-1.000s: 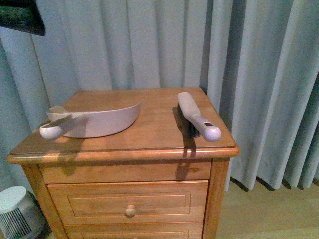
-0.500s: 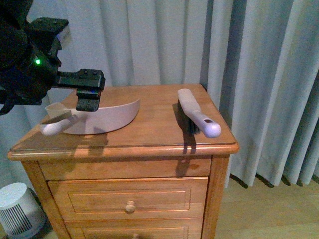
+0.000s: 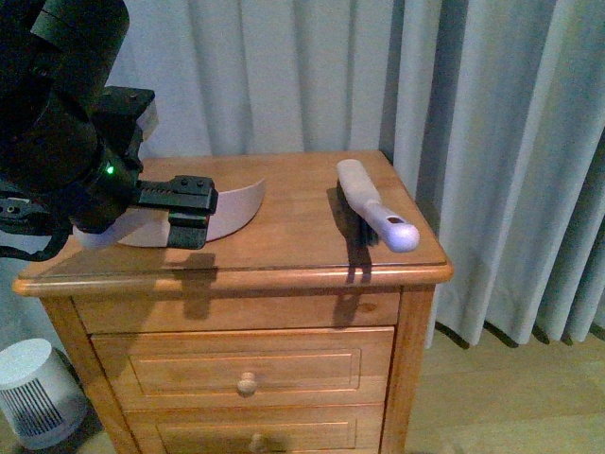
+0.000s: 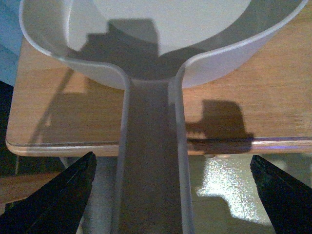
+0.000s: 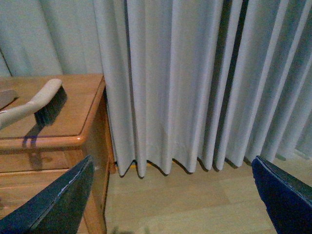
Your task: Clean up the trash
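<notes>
The trash is out of view in every picture. A pinkish-beige dustpan (image 3: 236, 203) lies on the wooden nightstand (image 3: 284, 270), its handle reaching past the left front edge. My left gripper (image 3: 192, 225) hangs open over that handle. In the left wrist view the handle (image 4: 148, 161) runs between the two black fingers, and the left gripper (image 4: 170, 200) touches neither side of it. The pan's bowl (image 4: 161, 29) looks empty. My right gripper (image 5: 170, 204) is open over the bare floor to the right of the nightstand, holding nothing.
A hand brush (image 3: 373, 213) with dark bristles lies on the nightstand's right side, also seen in the right wrist view (image 5: 34, 105). Grey curtains (image 3: 473, 142) hang behind and to the right. A small white fan (image 3: 28, 392) stands on the floor at lower left.
My left arm has come into the front view from the upper left and sunk down over the dustpan's handle. The dustpan and brush lie where they were.
</notes>
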### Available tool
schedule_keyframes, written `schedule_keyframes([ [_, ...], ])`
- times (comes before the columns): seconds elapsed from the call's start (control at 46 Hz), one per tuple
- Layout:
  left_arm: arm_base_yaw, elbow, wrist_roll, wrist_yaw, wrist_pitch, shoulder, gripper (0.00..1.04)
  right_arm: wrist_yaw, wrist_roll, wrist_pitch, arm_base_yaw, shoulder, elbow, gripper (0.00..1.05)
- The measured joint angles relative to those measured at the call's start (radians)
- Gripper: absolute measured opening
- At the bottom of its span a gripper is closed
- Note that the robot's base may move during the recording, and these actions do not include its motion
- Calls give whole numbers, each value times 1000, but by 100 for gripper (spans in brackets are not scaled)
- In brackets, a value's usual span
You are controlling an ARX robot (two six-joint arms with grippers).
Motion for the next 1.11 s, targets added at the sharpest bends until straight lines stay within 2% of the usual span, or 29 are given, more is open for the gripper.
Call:
schedule_keyframes([
  [0.152, 0, -6, 2, -3, 6, 1, 96, 0, 0, 0, 0, 0, 0, 97],
  [0.413, 0, -10, 6, 2, 16, 1, 41, 0, 0, 0, 0, 0, 0, 97],
  [0.478, 0, -23, 9, 2, 34, -1, 30, 0, 0, 0, 0, 0, 0, 97],
  [0.739, 1, -101, 33, 6, 130, -51, 28, 0, 0, 0, 0, 0, 0, 97],
  [0.935, 2, -313, 147, -14, 504, -273, 28, 0, 0, 0, 0, 0, 0, 97],
  [1.0, 2, -372, 180, -20, 585, -342, 28, 0, 0, 0, 0, 0, 0, 97],
  [1.109, 17, -534, 207, 12, 776, -517, 28, 0, 0, 0, 0, 0, 0, 97],
])
